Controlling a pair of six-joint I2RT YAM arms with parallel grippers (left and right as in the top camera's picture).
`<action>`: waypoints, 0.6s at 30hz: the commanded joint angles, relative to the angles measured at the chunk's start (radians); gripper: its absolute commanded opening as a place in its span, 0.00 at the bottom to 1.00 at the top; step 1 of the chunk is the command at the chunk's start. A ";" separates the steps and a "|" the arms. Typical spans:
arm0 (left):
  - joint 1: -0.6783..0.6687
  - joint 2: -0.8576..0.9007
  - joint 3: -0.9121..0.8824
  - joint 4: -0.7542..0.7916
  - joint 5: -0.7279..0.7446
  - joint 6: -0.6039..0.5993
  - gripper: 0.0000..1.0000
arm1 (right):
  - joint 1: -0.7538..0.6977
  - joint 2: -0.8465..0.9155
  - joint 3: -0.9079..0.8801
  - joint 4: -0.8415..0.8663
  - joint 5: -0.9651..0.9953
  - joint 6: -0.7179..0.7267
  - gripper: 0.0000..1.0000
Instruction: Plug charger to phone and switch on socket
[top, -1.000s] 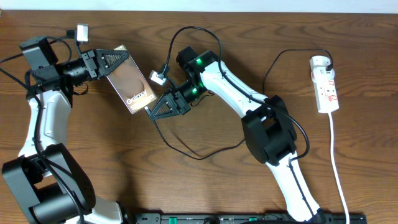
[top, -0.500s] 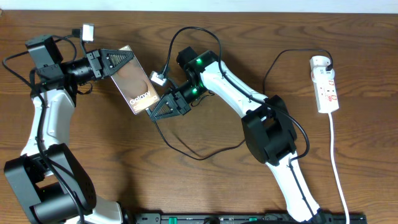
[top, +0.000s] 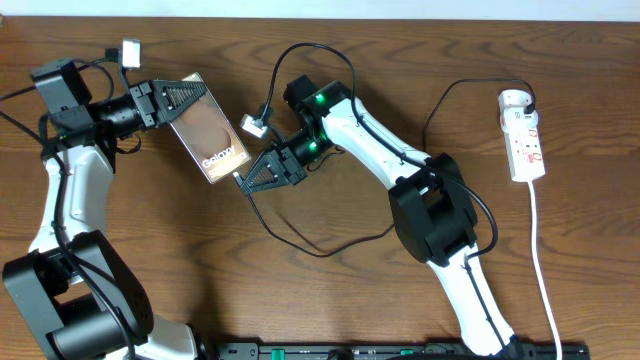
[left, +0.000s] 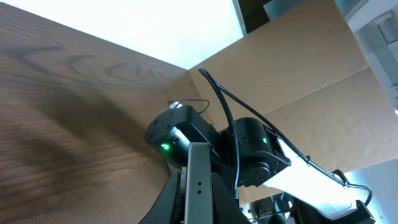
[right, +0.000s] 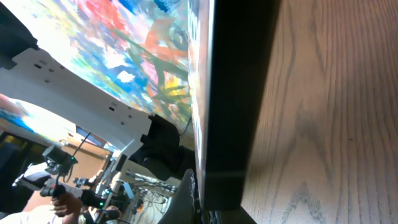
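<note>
Plugging in
Your left gripper (top: 186, 100) clamps the phone (top: 211, 141) steady so your right gripper (top: 247, 180), pinching the charger (top: 320, 254), can insert.

The phone (top: 209, 137) is held up left of centre above the table (top: 330, 310), between the left gripper (top: 190, 100) at its far left end and the right gripper (top: 256, 178) at its near right end. The charger (top: 300, 245) loops rightward toward the socket (top: 524, 140), which sits well apart at the right edge.

Glossy bronze phone (top: 212, 135), matt wood-grain table (top: 200, 265), white plastic socket (top: 525, 140).
</note>
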 joint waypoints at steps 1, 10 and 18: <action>-0.005 -0.020 0.002 -0.010 0.039 0.014 0.07 | -0.006 -0.002 0.002 0.002 -0.021 0.003 0.01; -0.027 -0.019 0.002 -0.018 0.039 0.037 0.07 | -0.006 -0.002 0.002 0.002 -0.021 0.008 0.01; -0.027 -0.019 0.002 -0.022 0.039 0.041 0.08 | -0.006 -0.002 0.002 0.002 -0.021 0.008 0.01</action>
